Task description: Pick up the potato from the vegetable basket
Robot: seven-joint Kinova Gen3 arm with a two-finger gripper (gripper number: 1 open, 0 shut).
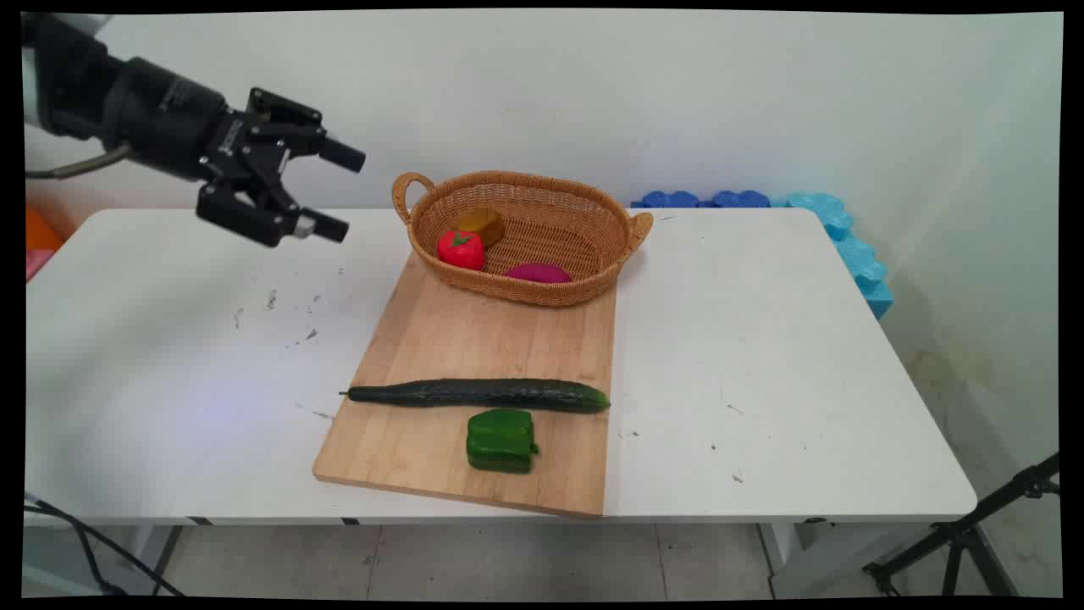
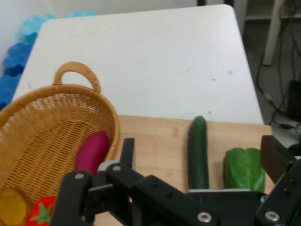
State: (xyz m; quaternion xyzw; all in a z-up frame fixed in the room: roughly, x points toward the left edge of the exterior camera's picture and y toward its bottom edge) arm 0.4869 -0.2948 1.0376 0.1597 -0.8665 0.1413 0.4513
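Hovering left of the basket (image 1: 517, 237) above bare table (image 1: 169, 356), your gripper (image 1: 337, 191) hangs spread wide, empty, touching nothing.

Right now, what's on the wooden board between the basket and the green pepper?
In the main view, only the long cucumber lies across the board between the basket and the green pepper.
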